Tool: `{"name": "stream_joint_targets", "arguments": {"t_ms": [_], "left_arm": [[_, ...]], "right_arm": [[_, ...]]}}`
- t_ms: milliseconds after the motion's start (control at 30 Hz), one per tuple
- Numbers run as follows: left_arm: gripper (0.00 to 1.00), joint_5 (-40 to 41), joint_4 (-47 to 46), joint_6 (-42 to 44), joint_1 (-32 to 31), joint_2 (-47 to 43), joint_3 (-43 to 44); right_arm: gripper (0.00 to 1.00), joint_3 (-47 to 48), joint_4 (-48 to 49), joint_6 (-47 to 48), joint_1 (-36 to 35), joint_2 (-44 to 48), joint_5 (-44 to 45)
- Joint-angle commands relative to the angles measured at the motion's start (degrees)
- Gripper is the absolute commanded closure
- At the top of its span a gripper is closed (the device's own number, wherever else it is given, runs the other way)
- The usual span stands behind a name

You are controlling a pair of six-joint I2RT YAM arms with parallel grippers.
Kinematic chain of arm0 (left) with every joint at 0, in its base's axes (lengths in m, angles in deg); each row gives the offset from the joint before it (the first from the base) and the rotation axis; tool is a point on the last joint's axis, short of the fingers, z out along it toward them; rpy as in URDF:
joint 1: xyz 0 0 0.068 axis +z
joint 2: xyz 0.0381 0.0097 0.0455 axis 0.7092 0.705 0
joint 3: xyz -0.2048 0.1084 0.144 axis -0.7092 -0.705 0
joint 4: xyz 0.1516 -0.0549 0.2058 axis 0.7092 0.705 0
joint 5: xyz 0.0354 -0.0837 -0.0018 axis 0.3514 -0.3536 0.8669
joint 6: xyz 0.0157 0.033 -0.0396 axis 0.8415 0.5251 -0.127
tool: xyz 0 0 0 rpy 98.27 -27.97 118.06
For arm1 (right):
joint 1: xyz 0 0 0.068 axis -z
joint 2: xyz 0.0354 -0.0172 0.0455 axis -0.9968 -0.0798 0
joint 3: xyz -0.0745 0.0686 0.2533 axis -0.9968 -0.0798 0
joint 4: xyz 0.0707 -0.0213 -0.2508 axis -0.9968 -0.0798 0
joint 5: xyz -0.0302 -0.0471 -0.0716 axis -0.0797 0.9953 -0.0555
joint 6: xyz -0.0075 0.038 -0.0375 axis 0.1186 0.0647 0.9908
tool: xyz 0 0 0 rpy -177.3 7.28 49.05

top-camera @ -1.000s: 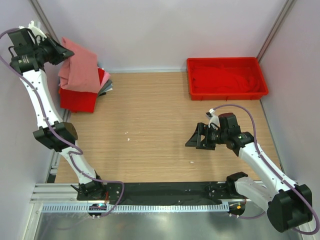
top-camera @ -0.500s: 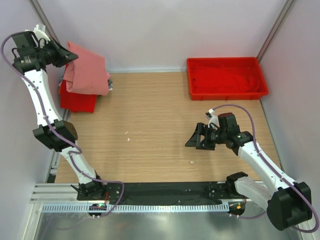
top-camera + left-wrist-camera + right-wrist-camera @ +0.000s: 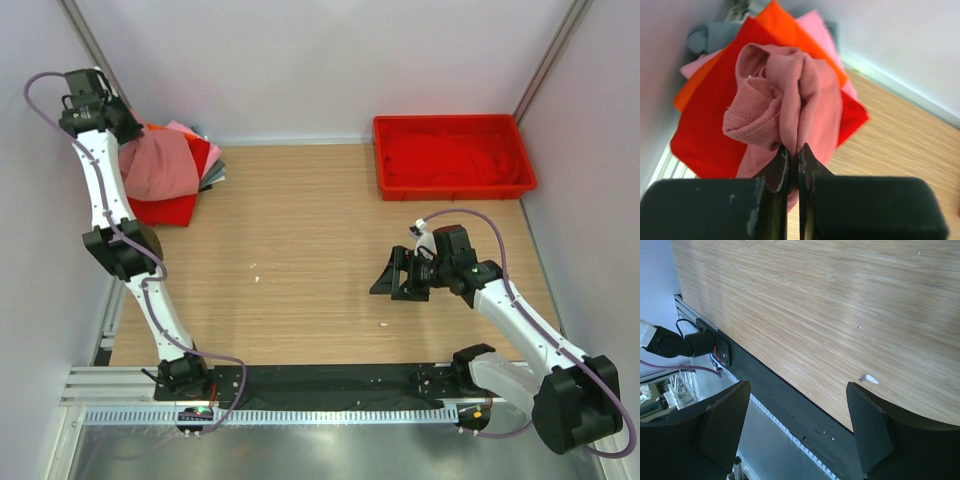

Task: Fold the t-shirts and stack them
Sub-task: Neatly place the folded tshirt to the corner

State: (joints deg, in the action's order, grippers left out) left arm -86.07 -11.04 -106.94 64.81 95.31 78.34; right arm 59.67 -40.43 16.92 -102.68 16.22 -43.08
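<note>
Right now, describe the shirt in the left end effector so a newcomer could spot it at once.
At the far left corner of the wooden table sits a stack of flat folded t-shirts. Over it is the dusty salmon-pink t-shirt, pinched in the shut left end effector. Unlike the flat red, orange and pink ones beneath, it is crumpled and duller.

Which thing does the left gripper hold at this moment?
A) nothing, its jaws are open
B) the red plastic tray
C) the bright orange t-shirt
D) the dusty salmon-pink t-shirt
D: in the left wrist view the left gripper has its jaws pinched shut on a bunched fold of the salmon-pink t-shirt, over the stack of folded t-shirts.
</note>
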Motion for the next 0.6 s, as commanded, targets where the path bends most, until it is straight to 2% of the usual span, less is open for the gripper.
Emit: {"name": "stream_joint_targets", "arguments": {"t_ms": [0,67,167,567], "left_arm": [[1.00,12.7,-3.3,2.1,-1.2,0.0,-1.3],[0.97,18.8,-2.8,2.2,-1.0,0.5,-1.1],[0.96,23.3,-3.1,2.2,-0.3,0.8,-0.6],[0.85,31.0,-5.4,2.9,-0.4,8.7,0.6]], "right_arm": [[0.16,0.5,0.9,0.5,-0.4,-0.5,0.1],[0.16,0.4,0.9,0.5,-0.3,-0.6,0.0],[0.16,0.4,0.9,0.5,-0.4,-0.8,-0.1],[0.16,0.4,0.8,0.5,-0.4,-1.7,0.0]]}}
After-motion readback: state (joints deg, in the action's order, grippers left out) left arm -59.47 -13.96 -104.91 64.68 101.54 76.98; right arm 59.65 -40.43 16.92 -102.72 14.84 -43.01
